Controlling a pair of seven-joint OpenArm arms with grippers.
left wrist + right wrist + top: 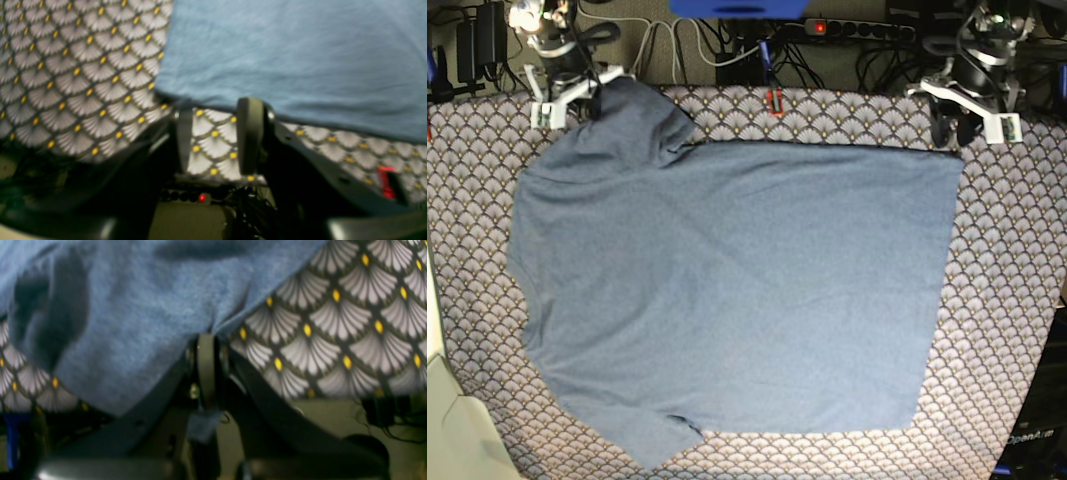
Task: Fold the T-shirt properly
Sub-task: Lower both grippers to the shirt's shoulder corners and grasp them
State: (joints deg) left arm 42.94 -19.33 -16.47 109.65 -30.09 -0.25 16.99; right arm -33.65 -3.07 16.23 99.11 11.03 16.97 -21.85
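Observation:
The slate-blue T-shirt (pixel 737 290) lies spread flat on the scallop-patterned tablecloth (pixel 1007 300), plain side up with no lettering showing. My right gripper (pixel 592 90) is at the far left corner, shut on a raised fold of the T-shirt (pixel 133 323); in the right wrist view the gripper (pixel 206 338) pinches the cloth's edge. My left gripper (pixel 952 130) is at the far right corner, just off the shirt. In the left wrist view that gripper (pixel 217 106) is open, with only tablecloth between its fingers (pixel 250 133) and the T-shirt (pixel 293 56) hem just beyond the tips.
A power strip (pixel 857 28) and tangled cables run behind the table's far edge. A red clip (pixel 774 100) holds the tablecloth at the far edge. A white object (pixel 452 430) sits at the near left.

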